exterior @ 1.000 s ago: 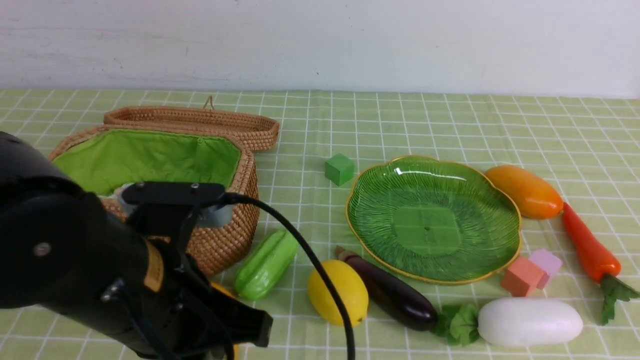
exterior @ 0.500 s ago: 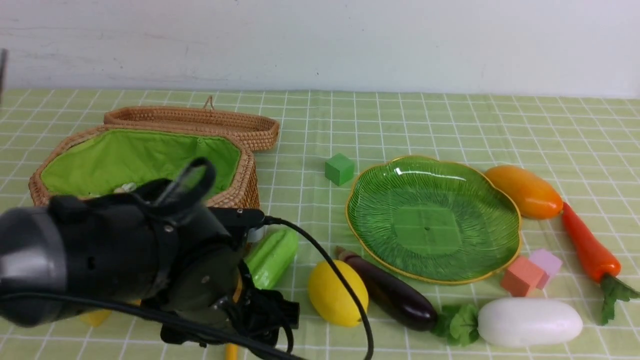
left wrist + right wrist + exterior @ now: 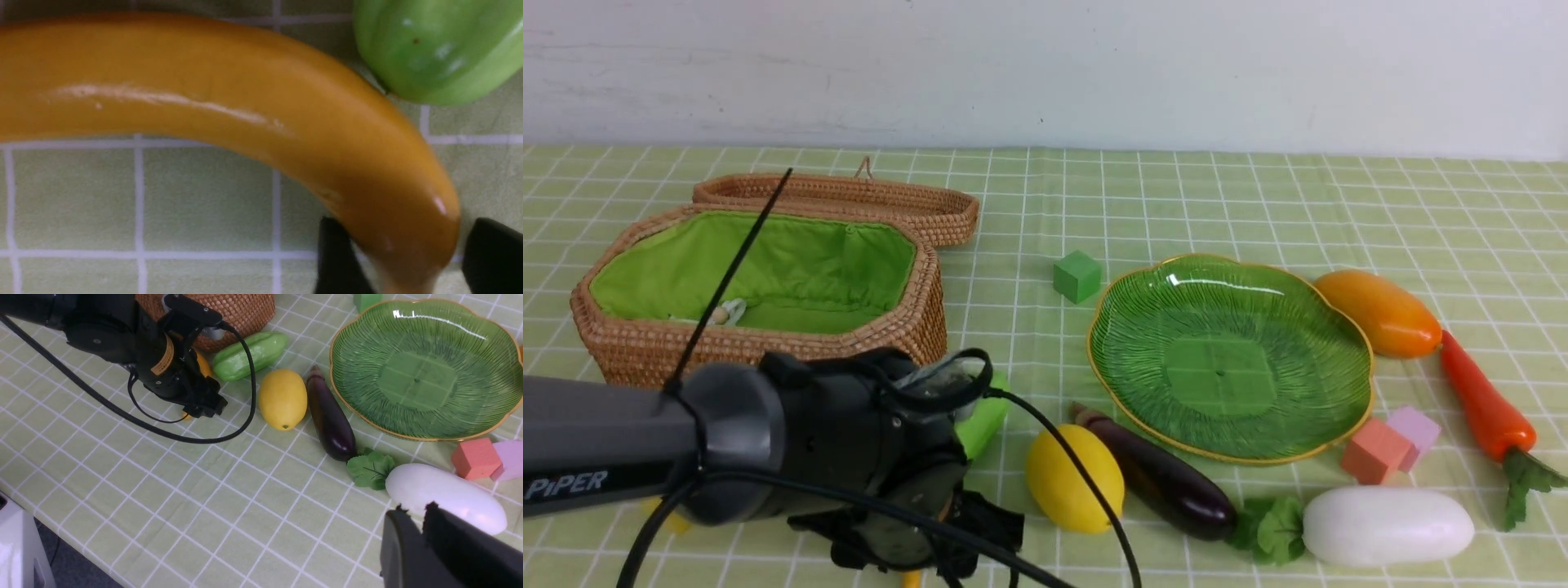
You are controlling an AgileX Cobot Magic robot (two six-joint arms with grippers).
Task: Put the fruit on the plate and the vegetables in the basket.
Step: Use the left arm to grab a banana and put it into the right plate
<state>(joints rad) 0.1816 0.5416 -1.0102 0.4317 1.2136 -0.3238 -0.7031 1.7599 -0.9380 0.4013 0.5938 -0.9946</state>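
My left gripper (image 3: 404,223) is open, its two black fingers straddling one end of the yellow banana (image 3: 229,106), which lies on the cloth; one finger touches it and the other stands slightly off. The green gourd (image 3: 985,416) lies just beside the banana. In the front view the left wrist hides most of the banana. The lemon (image 3: 1074,478), eggplant (image 3: 1168,482), radish (image 3: 1388,527), carrot (image 3: 1486,408) and mango (image 3: 1380,314) lie around the green plate (image 3: 1229,359). A small whitish thing lies in the wicker basket (image 3: 768,347) at the left. My right gripper (image 3: 413,508) is shut on nothing, above the radish.
A green block (image 3: 1077,276) sits behind the plate. An orange block (image 3: 1374,451) and a pink block (image 3: 1417,426) sit at the plate's front right. The basket's lid (image 3: 849,200) lies open behind it. The table's front edge shows in the right wrist view.
My left arm has swung down from in front of the basket to lie low over the front left of the table. Its jaws opened and now sit around the banana's end.
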